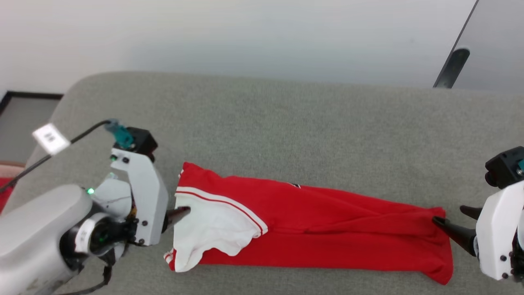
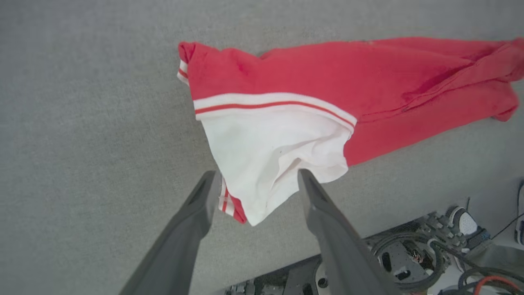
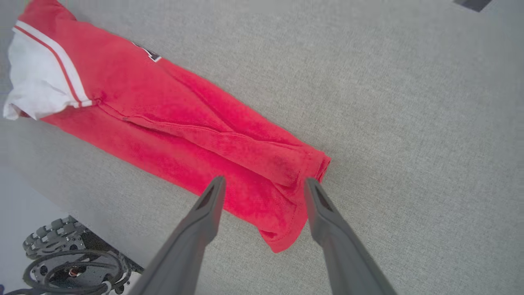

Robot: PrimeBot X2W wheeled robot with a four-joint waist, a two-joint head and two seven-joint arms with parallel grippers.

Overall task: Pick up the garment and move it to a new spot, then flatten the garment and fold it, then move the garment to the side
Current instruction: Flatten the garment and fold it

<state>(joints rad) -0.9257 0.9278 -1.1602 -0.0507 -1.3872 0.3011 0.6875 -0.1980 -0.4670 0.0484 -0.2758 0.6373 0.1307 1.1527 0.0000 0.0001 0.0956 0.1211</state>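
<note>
Left gripper [image 2: 258, 174]: two long dark fingers spread wide and holding nothing. The tips stand either side of the white sleeve end, and both are well above the cloth.
Right gripper [image 3: 264, 179]: jaws likewise wide apart and empty, set over the hem end of the garment.
Garment [image 1: 327, 229]: red jersey-style shirt with white short sleeves and white-and-red striped trim. It lies as a long narrow band across the near part of the table, from one gripper to the other.
White sleeve [image 2: 270, 147]: crumpled, lying on top at the robot's left end.
Hem [image 3: 286, 229]: at the robot's right end, with layers overlapping in a ridge.
Numerals [image 3: 149, 53]: a sliver of black with a white outline shows at the far edge; the rest is tucked under.
Table [image 1: 286, 123]: grey, felt-like top with a rounded far-left corner.
Wall [image 1: 245, 32]: pale and plain, beyond the table.
Done, by judgement: the garment is set down and doubled lengthwise, and both grips are let go.
Left, by judgement: smooth the sleeve and the ridge, fold the band end to end, and move it to the side.
</note>
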